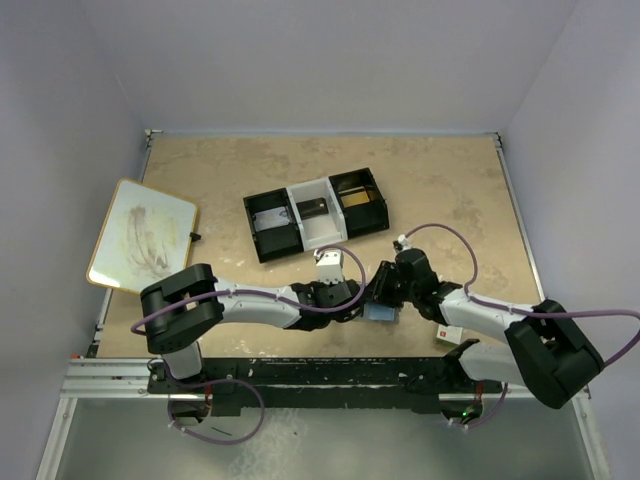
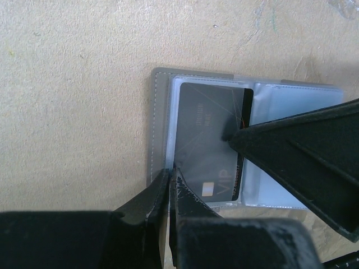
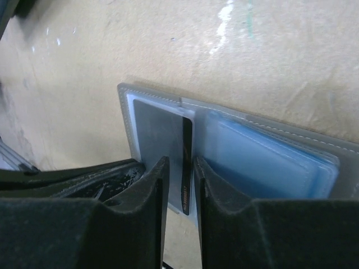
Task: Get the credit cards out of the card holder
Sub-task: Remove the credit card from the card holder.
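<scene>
barely apart, right fingers (image 3: 152, 218) astride card (image 3: 187, 162)

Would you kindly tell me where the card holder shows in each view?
Top external: card holder, small pale patch, low centre.
Left wrist: card holder open, centre to right.
Right wrist: card holder open, across the middle.
Shared landmark: the dark card in it, wrist views only.
</scene>
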Controlling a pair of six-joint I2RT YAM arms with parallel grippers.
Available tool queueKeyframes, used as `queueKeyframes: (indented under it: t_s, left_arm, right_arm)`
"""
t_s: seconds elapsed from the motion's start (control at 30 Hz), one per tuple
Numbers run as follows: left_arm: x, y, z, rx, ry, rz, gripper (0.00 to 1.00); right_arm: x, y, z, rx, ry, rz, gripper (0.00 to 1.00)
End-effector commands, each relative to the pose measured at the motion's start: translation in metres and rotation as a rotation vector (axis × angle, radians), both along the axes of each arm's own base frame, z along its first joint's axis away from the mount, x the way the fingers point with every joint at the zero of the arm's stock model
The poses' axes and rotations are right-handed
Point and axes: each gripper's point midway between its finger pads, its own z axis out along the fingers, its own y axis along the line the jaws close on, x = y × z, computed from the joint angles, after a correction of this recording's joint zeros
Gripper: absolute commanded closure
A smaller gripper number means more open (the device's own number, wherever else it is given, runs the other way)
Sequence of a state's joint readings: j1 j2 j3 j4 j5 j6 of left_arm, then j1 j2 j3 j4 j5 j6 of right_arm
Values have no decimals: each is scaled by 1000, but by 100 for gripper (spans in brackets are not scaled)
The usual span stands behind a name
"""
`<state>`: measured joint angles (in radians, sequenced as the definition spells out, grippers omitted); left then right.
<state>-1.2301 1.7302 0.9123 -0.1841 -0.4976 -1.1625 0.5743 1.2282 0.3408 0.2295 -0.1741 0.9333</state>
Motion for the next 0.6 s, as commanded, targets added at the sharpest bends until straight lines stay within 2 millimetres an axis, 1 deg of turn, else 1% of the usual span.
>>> queueKeyframes:
  t_s: [0.0, 0.13, 0.2, 0.23, 0.33, 0.4, 0.43, 0.47, 0.57]
  left_arm:
    - [-27, 18, -30, 110, 106, -68, 100]
    - [-26, 18, -30, 108, 102, -66, 100]
    - [-25, 16, -29, 106, 101, -66, 100]
    - [-25, 16, -29, 106, 100, -65, 100]
    - [-24, 15, -29, 107, 100, -63, 100]
    - [-24, 16, -29, 107, 99, -62, 100]
    - [-24, 17, -28, 108, 99, -60, 100]
    - [-25, 17, -28, 108, 99, -59, 100]
    - [-23, 20, -26, 109, 91, -47, 100]
  right_arm:
    - [-5, 7, 9, -25, -54, 152, 69]
    - [-5, 7, 9, -53, -75, 202, 68]
    - [1, 8, 8, -67, -97, 210, 68]
    - [0, 8, 3, -72, -80, 210, 69]
    - [0, 7, -2, -80, -68, 200, 80]
    - [2, 5, 0, -95, -66, 192, 94]
    - [1, 4, 1, -101, -53, 191, 97]
    - [-1, 3, 2, -102, -37, 186, 100]
    - [4, -8, 4, -148, -31, 112, 100]
